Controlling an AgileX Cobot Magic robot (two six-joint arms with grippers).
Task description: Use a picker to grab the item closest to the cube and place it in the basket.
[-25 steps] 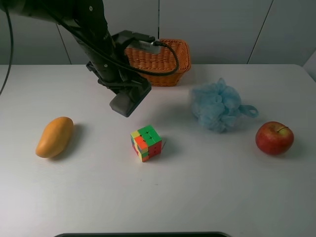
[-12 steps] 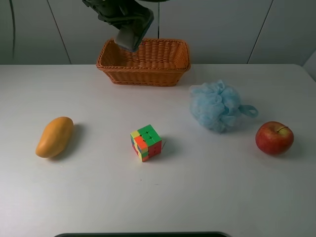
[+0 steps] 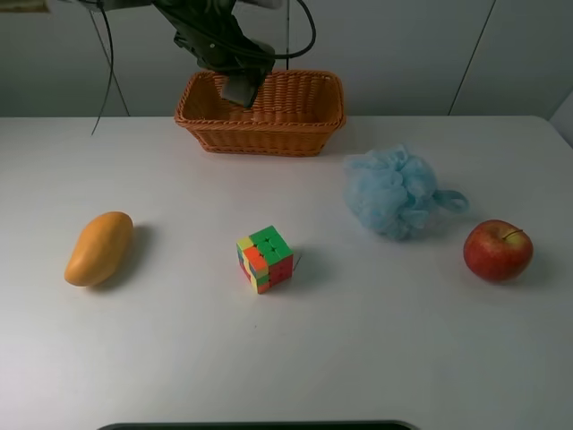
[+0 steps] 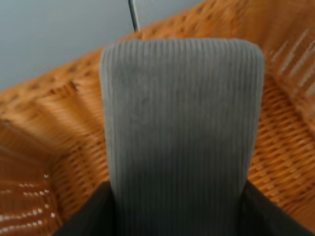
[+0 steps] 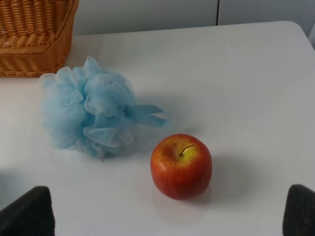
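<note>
Over the far basket [image 3: 300, 125] | left hand [image 3: 237, 76] clenched on gray block [image 4: 179, 132] | carry done, release pending

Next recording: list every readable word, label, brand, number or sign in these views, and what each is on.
None: no readable text in any view.
The cube shows only plain coloured squares.
The gray block, basket, mango, apple and blue bath puff carry no print or labels.
</note>
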